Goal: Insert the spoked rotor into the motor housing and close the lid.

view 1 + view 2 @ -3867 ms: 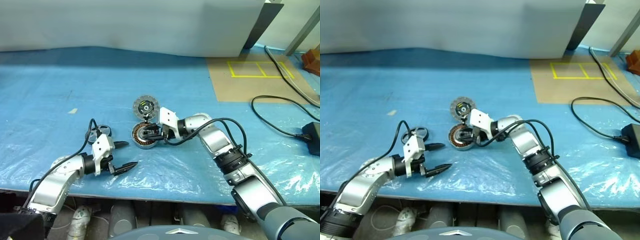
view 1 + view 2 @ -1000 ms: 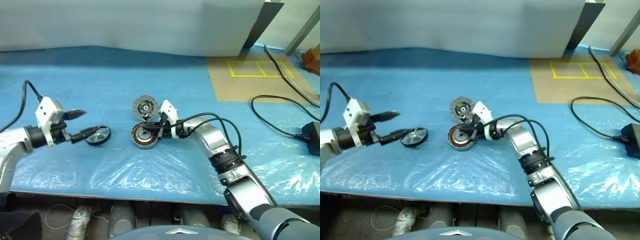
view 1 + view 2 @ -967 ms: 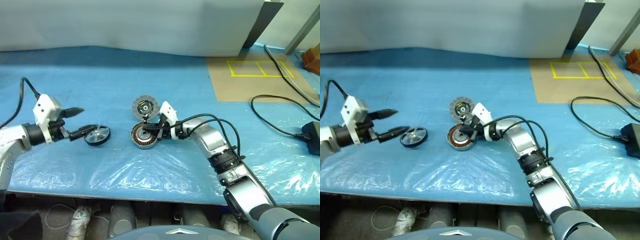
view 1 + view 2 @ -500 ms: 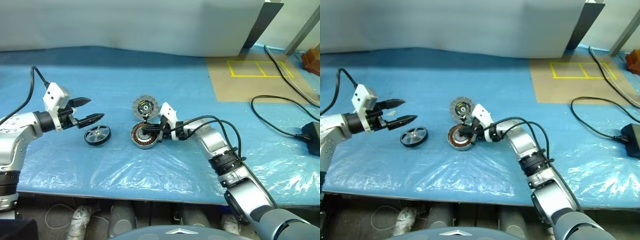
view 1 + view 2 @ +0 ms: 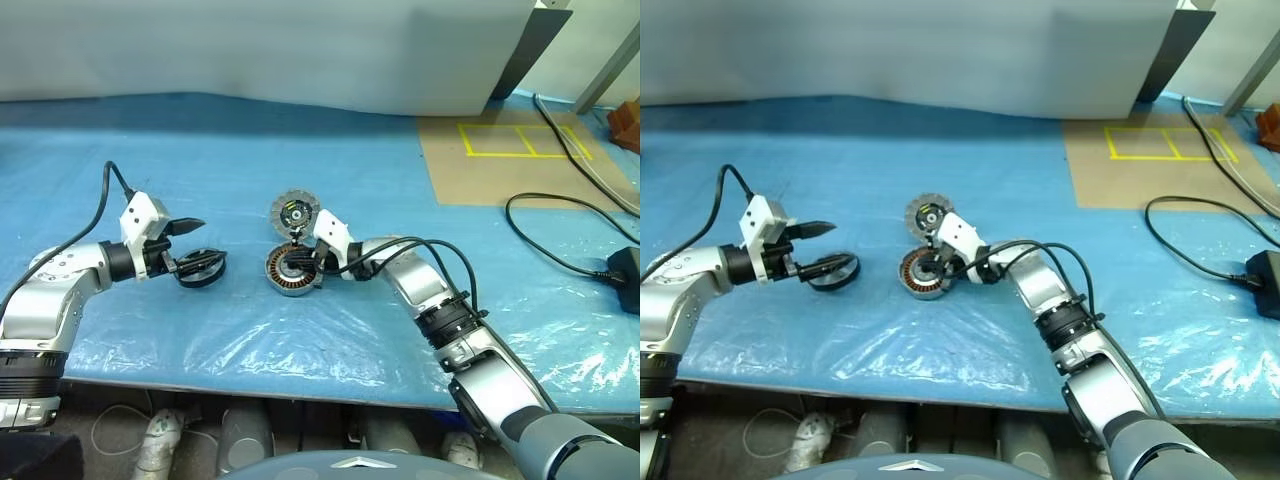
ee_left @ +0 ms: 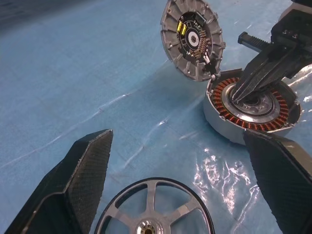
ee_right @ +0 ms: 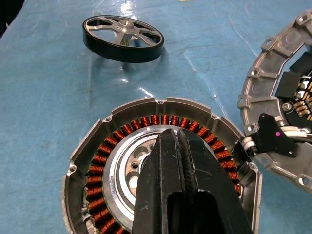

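**Cup pinned, wheel about to be picked up**

Spread over a blue table, three motor parts; lying flat at the centre, the copper-ringed cup, pinned by the right gripper, pressed together on its silvery core, probably to stop sliding; propped against its far rim, the lid; straddled by the left gripper, spread wide, the spoked wheel, likely for grasping.

Shiny metal spoked rotor, copper-wound grey metal motor housing, glossy blue plastic sheet

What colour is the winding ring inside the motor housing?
Copper-orange, around a silvery centre of the motor housing; it shows best in the right wrist view.
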Controlling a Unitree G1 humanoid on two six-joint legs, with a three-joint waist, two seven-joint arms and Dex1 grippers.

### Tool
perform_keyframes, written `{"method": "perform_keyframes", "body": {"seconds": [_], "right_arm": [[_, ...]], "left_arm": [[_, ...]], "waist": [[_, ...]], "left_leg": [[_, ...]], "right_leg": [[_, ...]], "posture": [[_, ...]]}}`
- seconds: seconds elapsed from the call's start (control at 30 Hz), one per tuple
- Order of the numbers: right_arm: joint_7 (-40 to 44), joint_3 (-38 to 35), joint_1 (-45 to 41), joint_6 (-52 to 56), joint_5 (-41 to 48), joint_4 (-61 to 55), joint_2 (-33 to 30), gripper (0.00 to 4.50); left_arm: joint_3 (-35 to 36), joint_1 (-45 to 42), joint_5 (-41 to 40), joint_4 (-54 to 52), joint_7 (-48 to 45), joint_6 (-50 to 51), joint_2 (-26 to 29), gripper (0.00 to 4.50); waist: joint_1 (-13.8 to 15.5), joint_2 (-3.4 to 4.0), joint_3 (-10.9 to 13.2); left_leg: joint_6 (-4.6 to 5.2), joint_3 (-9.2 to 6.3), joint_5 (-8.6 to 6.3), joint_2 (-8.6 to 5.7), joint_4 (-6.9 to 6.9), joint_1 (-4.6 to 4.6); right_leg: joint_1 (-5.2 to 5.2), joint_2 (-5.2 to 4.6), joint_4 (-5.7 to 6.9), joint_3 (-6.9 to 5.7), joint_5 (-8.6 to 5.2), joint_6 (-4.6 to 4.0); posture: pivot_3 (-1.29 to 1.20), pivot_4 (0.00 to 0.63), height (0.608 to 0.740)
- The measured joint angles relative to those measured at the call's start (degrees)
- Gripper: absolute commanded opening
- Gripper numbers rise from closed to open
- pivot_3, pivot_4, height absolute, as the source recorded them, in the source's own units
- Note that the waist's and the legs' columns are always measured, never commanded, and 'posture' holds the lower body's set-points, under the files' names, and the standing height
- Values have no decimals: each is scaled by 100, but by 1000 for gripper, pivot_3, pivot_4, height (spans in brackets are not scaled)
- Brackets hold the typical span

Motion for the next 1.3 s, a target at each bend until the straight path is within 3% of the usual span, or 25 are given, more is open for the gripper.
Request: {"method": "perform_keyframes", "body": {"seconds": [0.4,0.57,0.9,1.0,1.1,1.3], "right_arm": [[421,-785,120,1766,1391,-1628,-256,46],[288,-840,195,1846,1433,-1917,-541,46],[-71,-689,470,1728,1206,-1907,-628,46],[-139,-652,494,1673,1149,-1884,-630,0],[-163,-647,505,1653,1130,-1867,-627,0],[-282,-588,609,1626,1043,-1861,-587,0]], "left_arm": [[-329,-573,628,1105,-272,-666,-63,4500],[-466,-750,741,1493,-627,-804,-30,4500],[-807,-1463,1195,1793,-1490,-1067,666,4500],[-954,-1603,1391,2023,-1677,-1232,696,3894],[-1104,-1734,1511,2135,-1902,-1312,716,2883],[-1321,-1761,1687,2219,-2136,-1415,709,2883]], "waist": [[19,0,2],[28,0,2],[43,-1,3],[59,-1,3],[92,-1,3],[105,-1,3]], "left_leg": [[-1,-3,1,2,-5,-17],[-2,-3,1,2,-13,-17],[-3,-2,2,0,-18,-17],[-4,-2,2,1,-19,-18],[-4,-2,2,0,-19,-17],[-4,-2,2,0,-19,-18]], "right_leg": [[-16,4,-2,-3,0,0],[-18,4,-5,-5,0,0],[-20,3,-8,-3,0,1],[-20,4,-8,-4,0,1],[-20,3,-8,-4,0,1],[-20,3,-8,-5,0,1]], "posture": [[0,150,740],[0,150,740],[0,150,740],[0,150,740],[0,150,740],[0,150,740]]}}
